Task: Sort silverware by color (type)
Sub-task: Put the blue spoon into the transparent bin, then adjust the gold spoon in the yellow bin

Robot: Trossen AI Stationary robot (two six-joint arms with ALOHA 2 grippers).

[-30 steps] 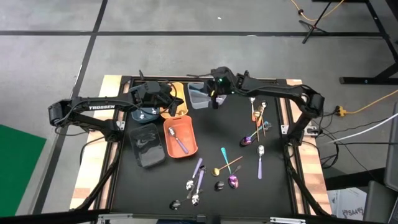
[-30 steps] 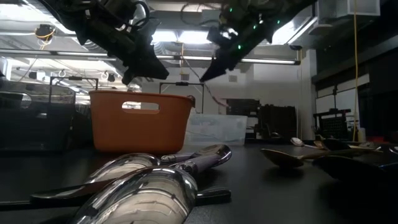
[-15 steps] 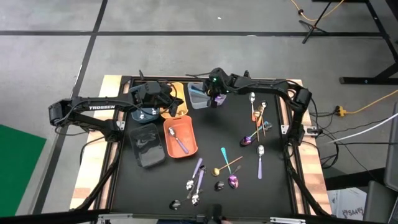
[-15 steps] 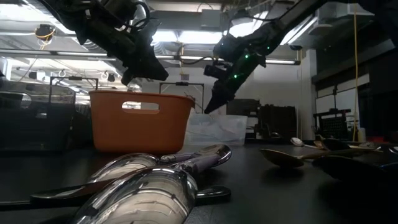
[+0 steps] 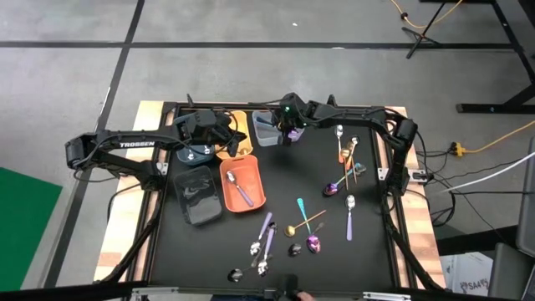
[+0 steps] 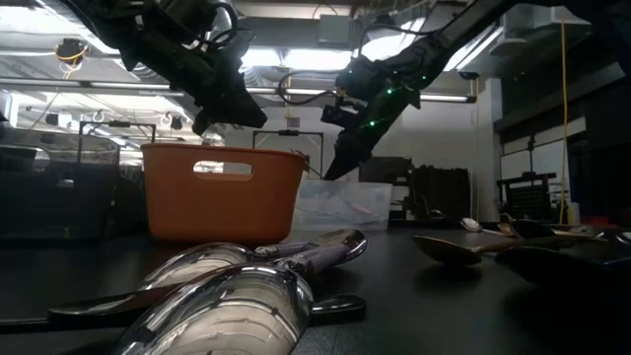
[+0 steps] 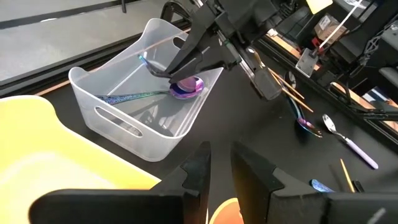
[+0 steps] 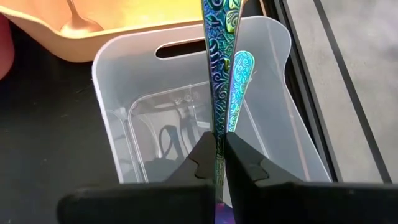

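One iridescent spoon stays pinched in our right gripper over the clear bin, poised for dropping with its colour, while our left gripper waits with fingers slightly apart above the yellow bin.

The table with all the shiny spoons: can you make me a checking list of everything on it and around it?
Surface: black table top on a wooden base.
Job's things: loose silverware scattered; iridescent spoon over the clear bin; purple spoon in the orange bin.
Other sorting bins: yellow bin, dark bin.
Grippers: right gripper shut on the iridescent spoon; left gripper above the bins, slightly parted, empty.
Cables: orange cable on the floor.
Surroundings: grey floor, green mat.
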